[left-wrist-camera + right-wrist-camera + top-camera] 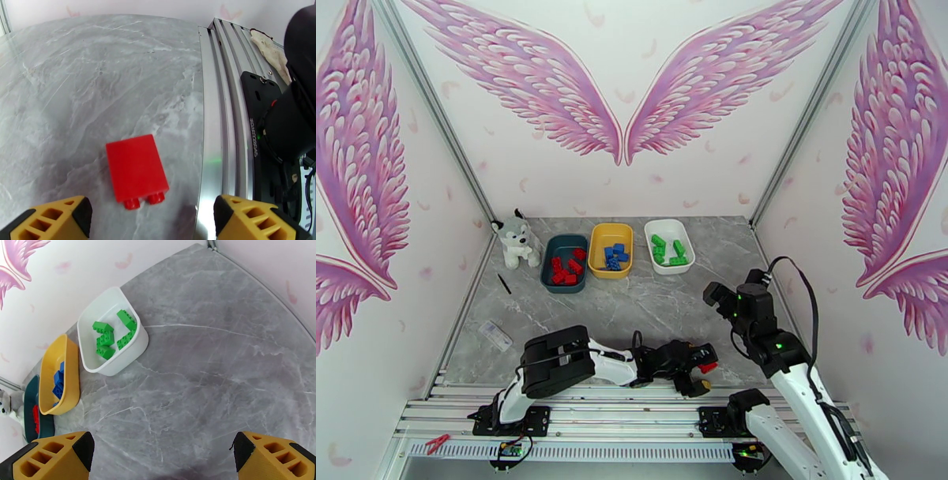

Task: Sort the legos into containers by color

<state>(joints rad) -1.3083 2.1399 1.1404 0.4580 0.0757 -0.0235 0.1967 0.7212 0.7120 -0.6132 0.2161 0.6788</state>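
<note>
Left gripper (pixel 152 219): lying low along the near edge of the table, reaching right. Jaws wide, nothing held; one yellow fingertip on the far side, one on the near side.

Just ahead of it, to the right: one red brick (pixel 136 167) on the bare table (pixel 98 79), inside the line of the jaws but touching neither finger. It sits closer to the far finger than the near one. The metal rail (pixel 221 118) is just beside it on the near side.

The brick is on its side, smooth face up. Two studs show at the end nearest the hand, so the studs point left, back at the gripper. Its long axis seems to run left to right, almost in line with the reach, with the right end swung slightly to the far side. We judge the jaws would close across its short width after a small advance to the right.

Right gripper (pixel 162 461): raised over the right half of the table, jaws fully wide, empty. It is farther from the brick, so we judge the left arm is the one for this pick.

Farther out, in a row at the far side: teal tray (pixel 544 268) with red bricks on the left, yellow tray (pixel 611 227) with blue bricks in the middle, white tray (pixel 667 223) with green bricks on the right. The loose brick belongs far and left, in the teal tray, well apart from where it lies.
</note>
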